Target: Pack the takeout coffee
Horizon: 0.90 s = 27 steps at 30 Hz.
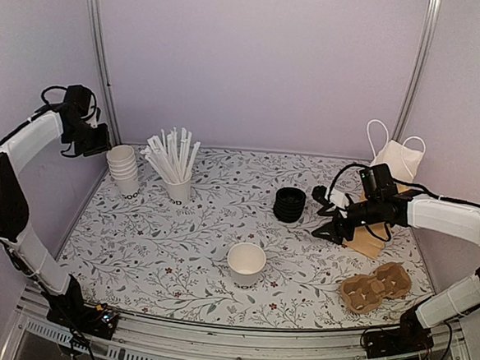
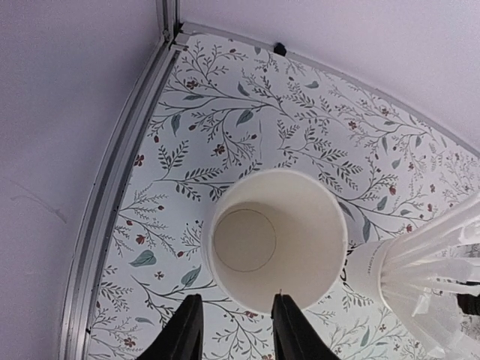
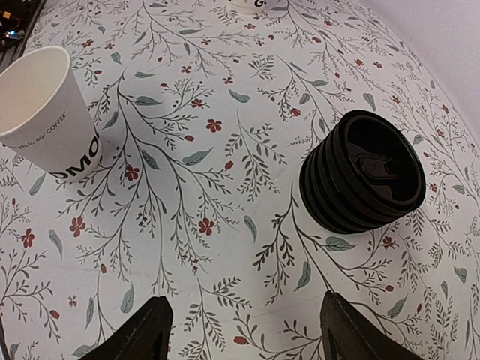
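Coffee cup (image 3: 45, 112) sits lidless, ahead-left of right gripper (image 3: 244, 315) — jaws wide, empty, lid stack (image 3: 364, 180) just ahead-right, prob. lining up for a lid. Left gripper (image 2: 236, 319): narrower gap, empty, cup stack (image 2: 274, 240) just ahead.

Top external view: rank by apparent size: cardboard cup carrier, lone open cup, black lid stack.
1. cardboard cup carrier, clearly largest.
2. lone open cup and black lid stack: near alike. The cup looks slightly bigger but sits nearer the camera, so they are left unranked.
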Available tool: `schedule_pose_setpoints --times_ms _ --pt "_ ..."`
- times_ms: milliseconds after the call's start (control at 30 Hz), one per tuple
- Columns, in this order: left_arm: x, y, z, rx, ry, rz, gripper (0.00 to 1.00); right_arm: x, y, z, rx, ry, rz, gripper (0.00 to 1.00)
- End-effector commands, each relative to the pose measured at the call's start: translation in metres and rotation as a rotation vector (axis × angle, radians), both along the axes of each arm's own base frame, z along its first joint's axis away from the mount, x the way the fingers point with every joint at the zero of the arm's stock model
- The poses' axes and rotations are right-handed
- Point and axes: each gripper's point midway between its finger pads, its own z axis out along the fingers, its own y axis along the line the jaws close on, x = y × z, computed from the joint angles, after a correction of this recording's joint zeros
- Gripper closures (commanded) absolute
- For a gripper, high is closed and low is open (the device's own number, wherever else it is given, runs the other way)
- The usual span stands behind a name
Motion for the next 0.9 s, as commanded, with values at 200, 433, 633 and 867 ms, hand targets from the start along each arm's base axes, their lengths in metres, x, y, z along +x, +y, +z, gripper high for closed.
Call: schedule_pose_setpoints --times_ms 200,433,633,867 --pt "-0.039 -0.102 0.134 0.050 -0.415 -0.266 0.67 0.014 0.005 0.025 0.047 -0.014 -0.039 0.31" --pt "-0.087 -0.206 0.161 -0.029 -0.667 -0.602 0.66 0.023 0.028 0.074 0.052 -0.045 -0.042 0.33" --pt "-0.099 -0.283 0.135 -0.094 -0.689 -0.854 0.61 0.037 0.036 0.077 -0.054 -0.117 0.007 0.38" --pt "-0.057 -0.335 0.091 -0.051 -0.655 -0.890 0.51 0.064 0.050 0.066 -0.135 -0.043 0.026 0.50"
